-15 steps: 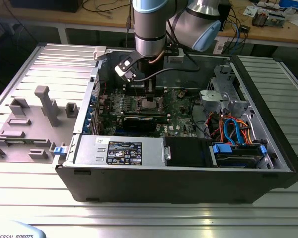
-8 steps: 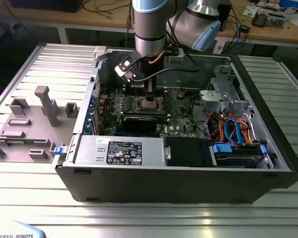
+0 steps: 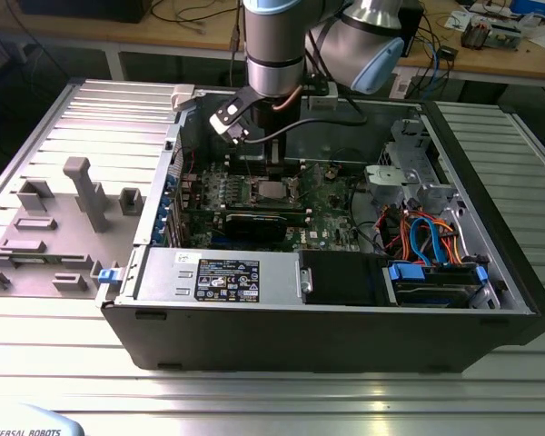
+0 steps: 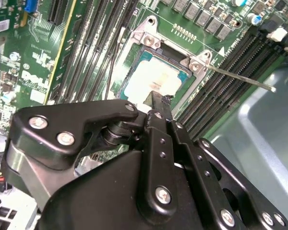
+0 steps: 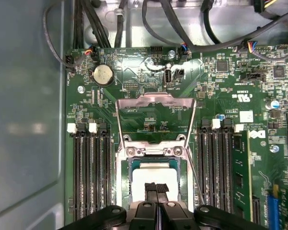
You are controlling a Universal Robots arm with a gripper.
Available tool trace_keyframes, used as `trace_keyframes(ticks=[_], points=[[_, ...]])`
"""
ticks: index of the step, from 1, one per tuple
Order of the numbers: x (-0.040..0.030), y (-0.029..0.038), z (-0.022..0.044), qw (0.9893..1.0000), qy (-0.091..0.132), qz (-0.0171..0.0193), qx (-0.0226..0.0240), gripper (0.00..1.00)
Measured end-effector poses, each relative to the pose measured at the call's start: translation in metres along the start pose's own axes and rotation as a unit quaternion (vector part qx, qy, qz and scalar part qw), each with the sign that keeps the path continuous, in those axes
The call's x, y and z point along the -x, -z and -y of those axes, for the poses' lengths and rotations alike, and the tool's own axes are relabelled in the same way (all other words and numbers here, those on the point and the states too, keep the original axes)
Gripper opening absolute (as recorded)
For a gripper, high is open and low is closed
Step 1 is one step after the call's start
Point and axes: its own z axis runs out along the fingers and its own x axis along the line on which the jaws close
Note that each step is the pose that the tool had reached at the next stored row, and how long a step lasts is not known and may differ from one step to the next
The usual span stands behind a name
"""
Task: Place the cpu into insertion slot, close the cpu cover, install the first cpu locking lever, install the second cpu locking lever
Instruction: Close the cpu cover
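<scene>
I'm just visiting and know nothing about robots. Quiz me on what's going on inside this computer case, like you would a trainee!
1. True or false: the cpu cover is shut over the cpu.
2. The gripper hangs right above: A) the cpu, B) the coin battery, C) the blue cables.
3. What sits in the insertion slot?

Key: 1 false, the cover stands open; 2 A; 3 the cpu.

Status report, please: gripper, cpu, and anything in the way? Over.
Gripper shut, tips over the cpu. It lies in the insertion slot. Open cpu cover folded back; a locking lever sticking out, not latched.
</scene>
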Motion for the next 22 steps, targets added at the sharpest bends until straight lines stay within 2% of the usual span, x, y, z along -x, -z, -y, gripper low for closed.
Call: trace_keyframes(ticks=[2,6,8,10,12,22], points=[[-0.0001,0.0085,-0.0007,1.0,0.0,0.0003,0.0,0.11],[-0.0002,0.019,-0.0014,1.0,0.0,0.0009,0.0,0.11],[-0.0003,0.0268,-0.002,1.0,0.0,0.0009,0.0,0.11],[-0.0003,0.0312,-0.0023,1.0,0.0,0.001,0.0,0.11],[-0.0003,0.0332,-0.0024,1.0,0.0,0.001,0.0,0.11],[-0.0003,0.0334,-0.0025,1.0,0.0,0.0009,-0.0002,0.11]])
